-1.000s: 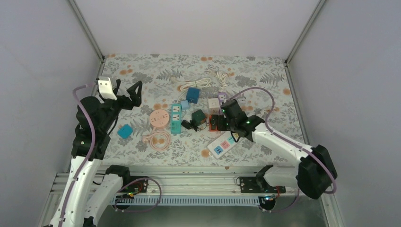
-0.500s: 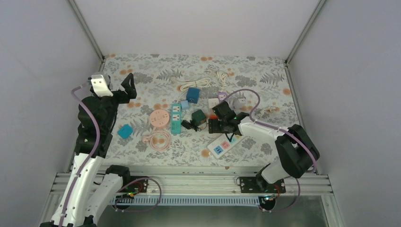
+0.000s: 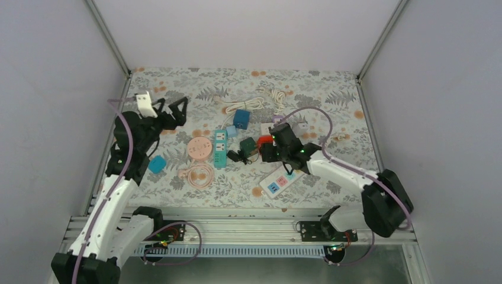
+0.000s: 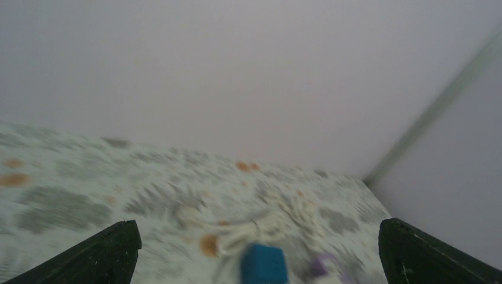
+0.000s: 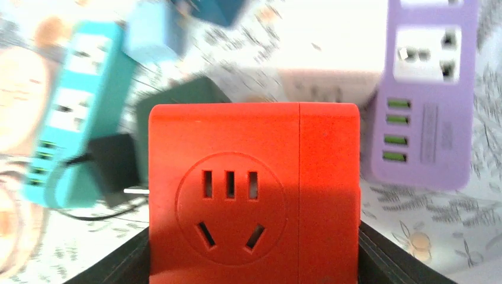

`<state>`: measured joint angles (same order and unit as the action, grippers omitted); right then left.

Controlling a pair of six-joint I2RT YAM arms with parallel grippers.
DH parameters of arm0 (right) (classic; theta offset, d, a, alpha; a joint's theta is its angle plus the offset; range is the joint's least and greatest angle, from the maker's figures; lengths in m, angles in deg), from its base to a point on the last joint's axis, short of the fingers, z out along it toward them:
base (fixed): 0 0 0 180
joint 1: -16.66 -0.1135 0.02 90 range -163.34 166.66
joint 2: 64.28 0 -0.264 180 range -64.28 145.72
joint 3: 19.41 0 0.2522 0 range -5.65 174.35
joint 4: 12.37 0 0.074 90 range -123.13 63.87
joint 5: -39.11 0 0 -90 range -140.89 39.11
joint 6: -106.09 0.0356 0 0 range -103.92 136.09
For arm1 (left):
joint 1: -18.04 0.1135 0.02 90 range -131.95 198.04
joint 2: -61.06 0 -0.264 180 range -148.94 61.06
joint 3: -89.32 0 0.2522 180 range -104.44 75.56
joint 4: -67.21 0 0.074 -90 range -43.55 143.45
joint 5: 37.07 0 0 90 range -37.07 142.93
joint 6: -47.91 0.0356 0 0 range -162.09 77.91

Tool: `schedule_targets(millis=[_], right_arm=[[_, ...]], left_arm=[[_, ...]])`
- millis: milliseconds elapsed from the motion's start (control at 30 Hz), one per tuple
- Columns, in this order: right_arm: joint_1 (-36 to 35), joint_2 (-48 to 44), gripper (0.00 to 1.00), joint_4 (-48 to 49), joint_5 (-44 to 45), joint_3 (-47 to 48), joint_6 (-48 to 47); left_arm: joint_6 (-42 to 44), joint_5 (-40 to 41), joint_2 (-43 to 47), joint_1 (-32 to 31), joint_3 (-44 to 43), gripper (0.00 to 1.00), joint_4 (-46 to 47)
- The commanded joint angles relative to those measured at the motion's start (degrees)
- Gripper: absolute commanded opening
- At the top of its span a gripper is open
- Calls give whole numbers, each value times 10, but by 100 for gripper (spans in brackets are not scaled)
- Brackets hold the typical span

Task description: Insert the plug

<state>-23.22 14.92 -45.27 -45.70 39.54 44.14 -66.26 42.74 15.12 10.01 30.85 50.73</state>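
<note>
My right gripper [image 3: 267, 146] is shut on a red socket cube [image 3: 264, 140], held at the table's middle. In the right wrist view the cube [image 5: 253, 195] fills the space between both fingers [image 5: 121, 265], its five-hole socket face toward the camera. A black plug [image 5: 115, 168] with metal prongs lies on the cloth just left of the cube, next to a dark green cube [image 5: 177, 100]. The top view shows the plug [image 3: 237, 156] too. My left gripper [image 3: 171, 112] is open, empty and raised over the table's back left; its fingers [image 4: 100, 254] frame a blurred blue cube [image 4: 263, 264].
A teal power strip [image 3: 220, 148], a pink round socket [image 3: 200, 148], a blue cube [image 3: 241, 118], a white strip [image 3: 281, 180], a light blue cube [image 3: 156, 164], a purple strip [image 5: 432, 89] and white cables [image 3: 245, 105] lie on the floral cloth.
My left arm has swung to the right with its gripper still open. My right gripper has shifted slightly left and back with the red cube in it.
</note>
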Motion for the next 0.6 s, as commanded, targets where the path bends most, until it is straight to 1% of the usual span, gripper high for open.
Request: schedule_targets(millis=[0, 67, 167, 300, 400, 567], right_arm=[[-13, -73, 60, 97, -32, -22, -61], [-15, -100, 61, 133, -55, -33, -79], [-20, -132, 61, 178, -87, -43, -96], [-24, -149, 61, 220, -121, -41, -108], [-28, -142, 61, 225, -149, -22, -112], [-44, -131, 61, 249, -148, -8, -96]], left_arm=[[-73, -202, -42, -17, 40, 100, 92], [-94, -241, -69, -36, 42, 100, 115], [-117, -264, -100, -71, 40, 100, 138], [-146, -271, -132, -109, 33, 100, 164], [-163, -268, -169, -143, 16, 100, 161], [-204, -254, -232, -189, 6, 100, 181]])
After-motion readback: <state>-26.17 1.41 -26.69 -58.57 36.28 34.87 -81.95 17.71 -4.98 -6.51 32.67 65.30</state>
